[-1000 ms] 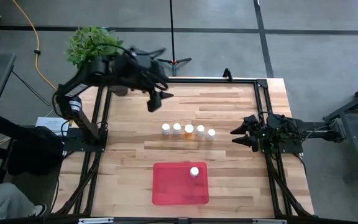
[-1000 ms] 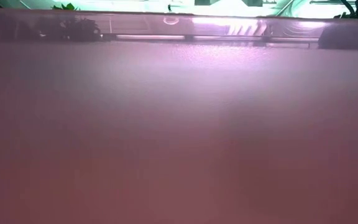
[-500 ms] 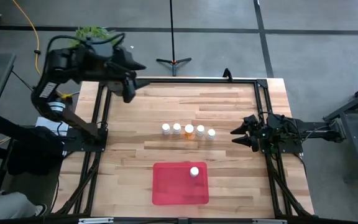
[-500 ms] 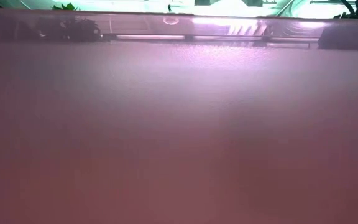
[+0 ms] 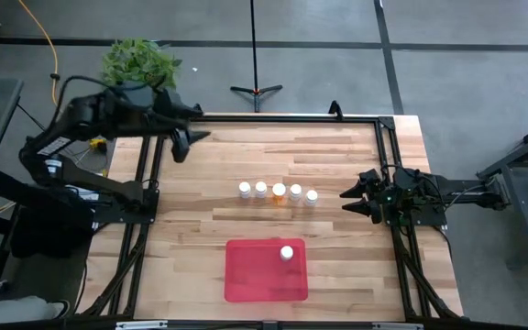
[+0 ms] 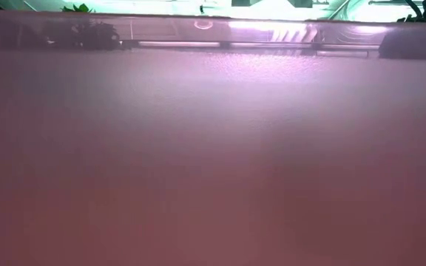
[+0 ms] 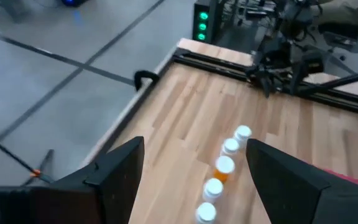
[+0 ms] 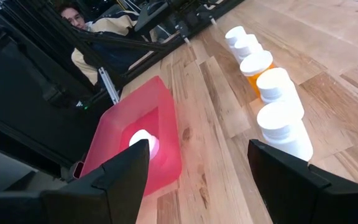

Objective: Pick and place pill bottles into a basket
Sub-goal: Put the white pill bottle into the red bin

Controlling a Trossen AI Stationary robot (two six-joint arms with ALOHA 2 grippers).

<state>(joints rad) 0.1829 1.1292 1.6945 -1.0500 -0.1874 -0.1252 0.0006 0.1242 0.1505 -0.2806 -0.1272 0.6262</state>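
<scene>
A smooth, blurred pinkish-red surface fills nearly all of the low view, too close to the lens to tell what it is. Only a thin strip shows above its top edge. There, a bright greenish-white glare runs along the strip, with pale streaks of reflection below it toward the right. A dark leafy shape sits near the top left corner. A dark bit of the right arm appears at the top right corner.

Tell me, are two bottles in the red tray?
No, only one pill bottle sits in the red tray; five others stand in a row on the table.
</scene>
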